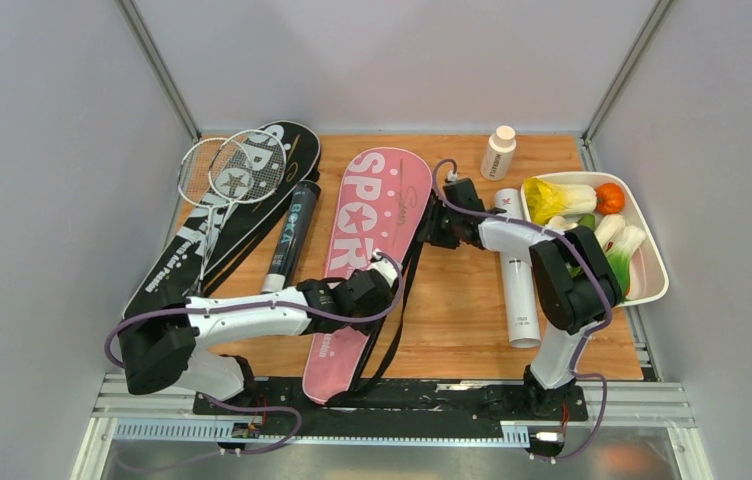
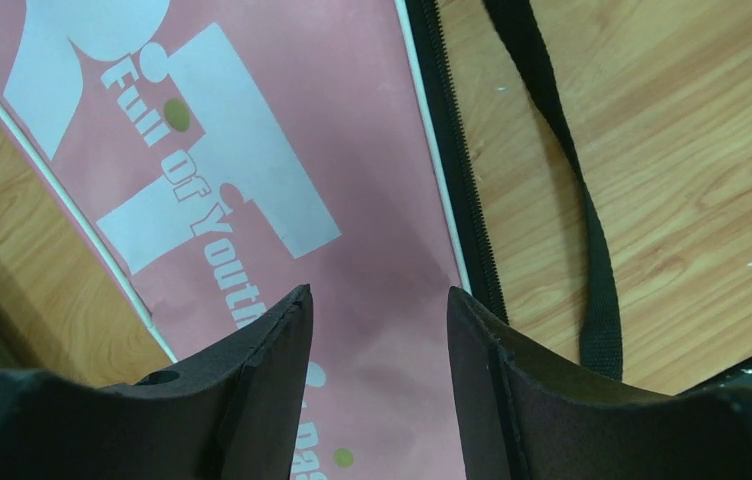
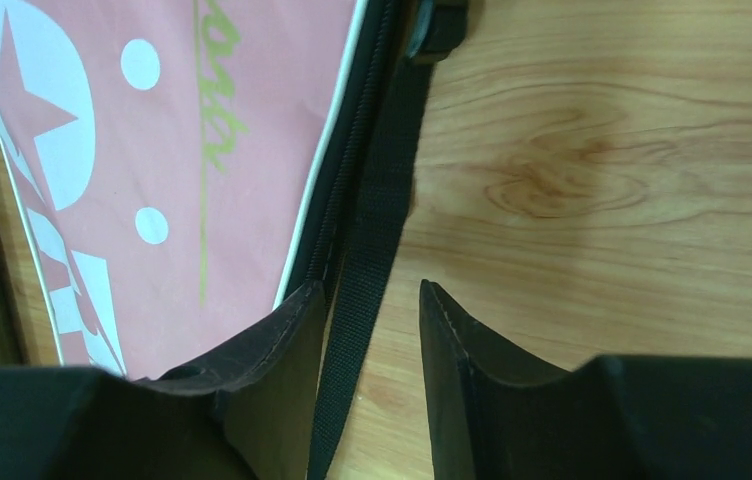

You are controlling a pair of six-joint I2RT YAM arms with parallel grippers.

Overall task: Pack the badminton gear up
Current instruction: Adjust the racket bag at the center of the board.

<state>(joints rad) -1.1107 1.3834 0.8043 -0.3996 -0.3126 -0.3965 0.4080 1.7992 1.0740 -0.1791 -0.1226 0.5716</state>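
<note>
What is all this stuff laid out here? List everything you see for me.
black bag: 1, black, left side of table
pink bag: 1, pink, middle
rackets: 2, white, on the black bag
black tube: 1, black, between the bags
white tube: 1, white, right of the pink bag
strap: 1, black, along the pink bag's right edge
bottle: 1, white with beige cap, back
tray: 1, white, far right
toy vegetables: several, yellow, orange, green, white, in tray
table: 1, wood
left end effector: 1, black, open over pink bag
right end effector: 1, black, open over strap
</note>
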